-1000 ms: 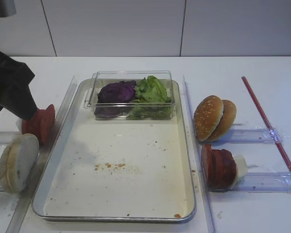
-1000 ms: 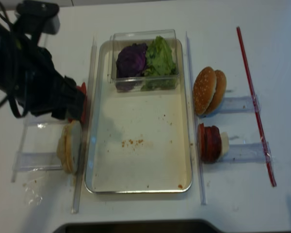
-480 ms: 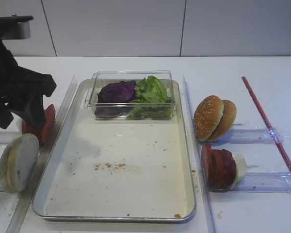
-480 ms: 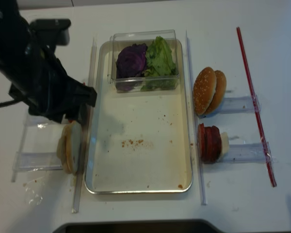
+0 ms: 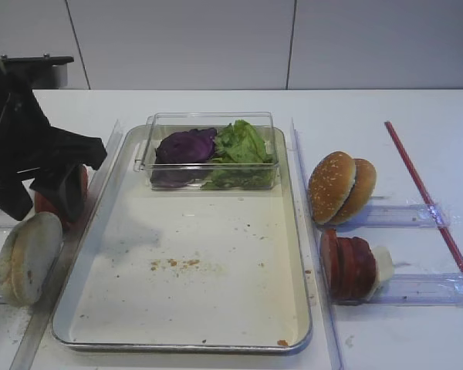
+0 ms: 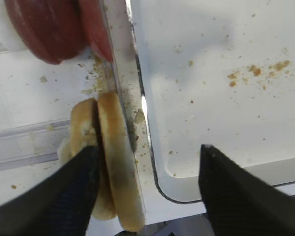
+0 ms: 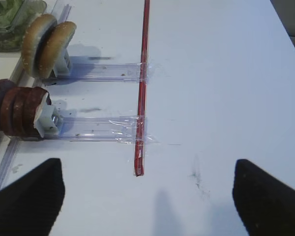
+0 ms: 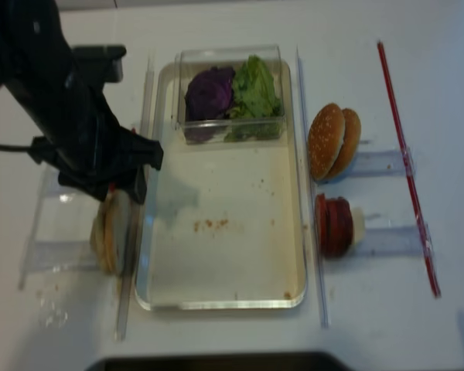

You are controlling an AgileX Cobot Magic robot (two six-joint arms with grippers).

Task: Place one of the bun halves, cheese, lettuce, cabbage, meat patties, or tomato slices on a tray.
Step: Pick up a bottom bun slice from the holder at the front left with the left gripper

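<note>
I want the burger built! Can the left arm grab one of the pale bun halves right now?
Probably yes. The left gripper hangs right over the bun halves, its fingers spread wide and empty. Nothing covers the buns, though they stand tight against the tray rim, which may crowd one finger.

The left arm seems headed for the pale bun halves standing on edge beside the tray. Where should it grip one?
Take the bun half nearest the tray by its flat faces, descending from above: it stands on edge, so the open left gripper can straddle its rim.
</note>
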